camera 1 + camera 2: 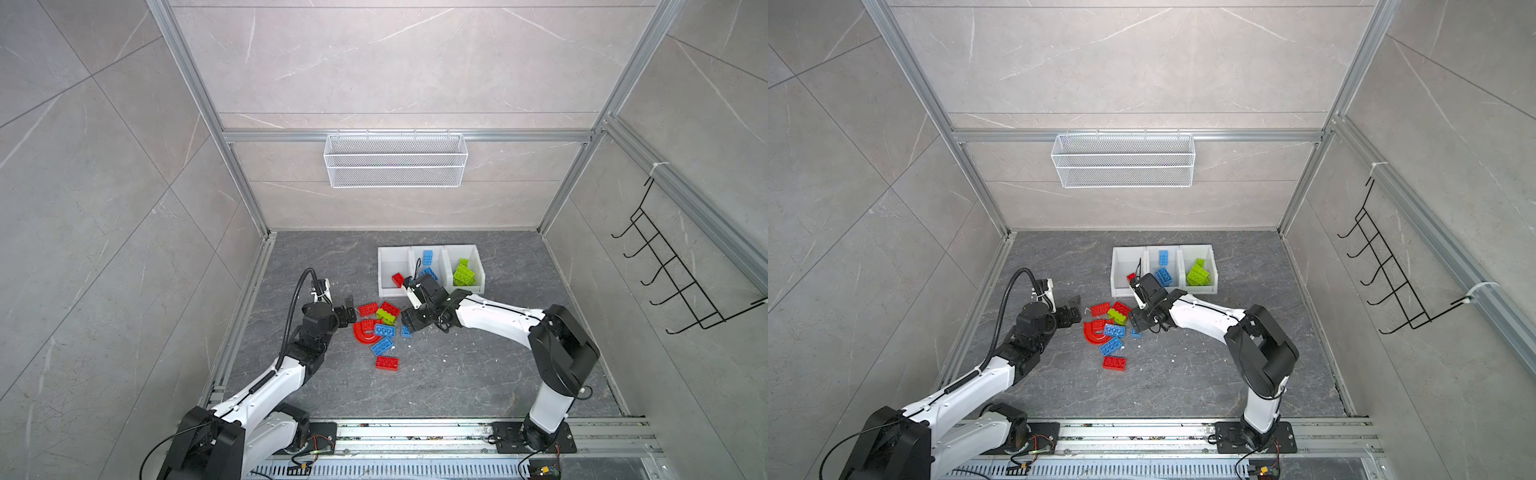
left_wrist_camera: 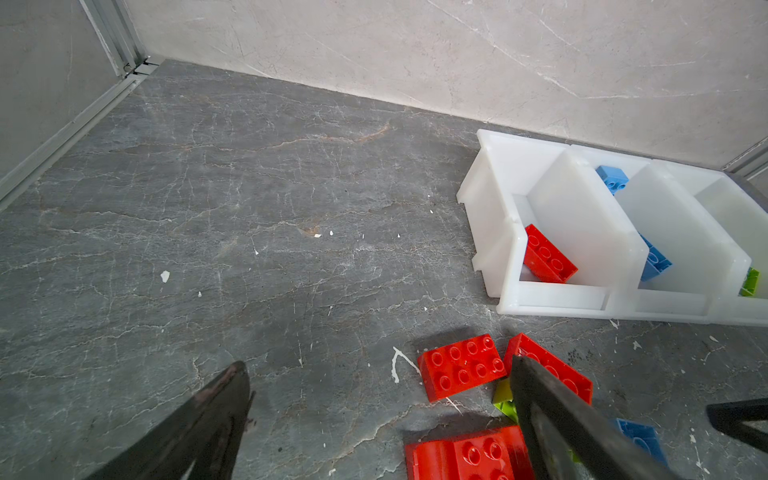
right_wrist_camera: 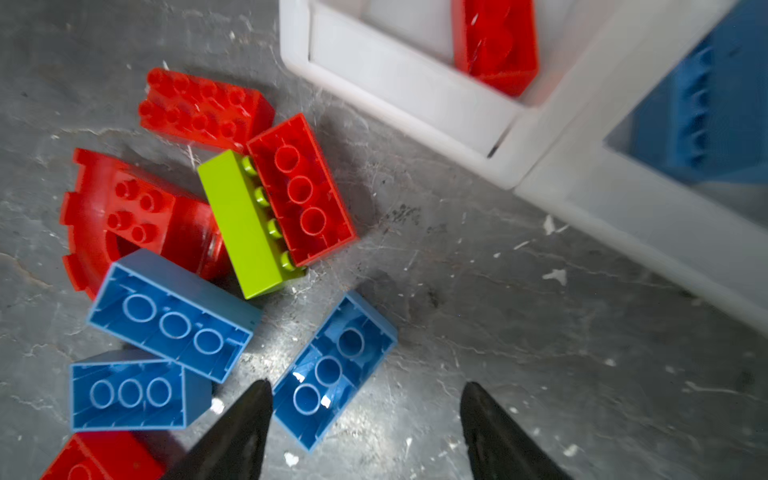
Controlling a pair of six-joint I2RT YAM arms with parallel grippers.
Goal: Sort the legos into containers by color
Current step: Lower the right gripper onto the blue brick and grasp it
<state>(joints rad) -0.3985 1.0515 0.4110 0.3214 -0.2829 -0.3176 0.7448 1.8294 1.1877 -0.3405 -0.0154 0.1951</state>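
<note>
My right pincer stands released over the table, tips apart and gripping nothing. An upturned blue brick lies between them, just beside one tip. My left pincer is spread wide and empty at the edge of the loose legos. The containers sit just beyond that pile, with a red brick in one end bin, blue in the middle and green in the other end.
</note>
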